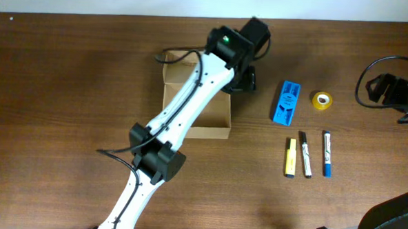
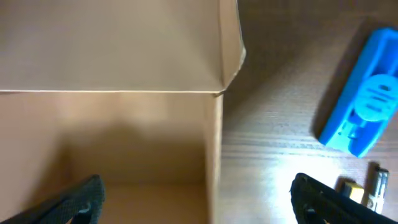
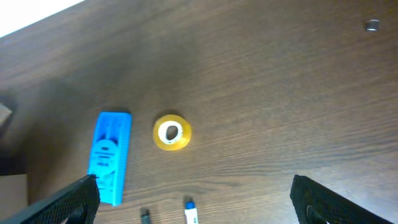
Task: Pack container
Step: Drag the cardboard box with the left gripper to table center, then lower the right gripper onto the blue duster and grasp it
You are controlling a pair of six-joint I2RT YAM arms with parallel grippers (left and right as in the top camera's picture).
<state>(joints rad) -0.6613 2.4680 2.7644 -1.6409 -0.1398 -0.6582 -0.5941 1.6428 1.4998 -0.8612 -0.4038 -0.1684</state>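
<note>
We hold our left claw (image 2: pixel 199 199) wide open and empty astride the right wall of the plain brown cardboard box (image 1: pixel 214 129), which stands open mid-way along the dark wooden bench (image 1: pixel 67 88); farther right, our right claw (image 3: pixel 196 199) gapes empty, a small yellow tape roll (image 3: pixel 171 133) beyond it.

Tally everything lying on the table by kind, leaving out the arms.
Cardboard box: 1
Blue box: 1
Tape roll: 1
Markers: 3
Total: 6
</note>
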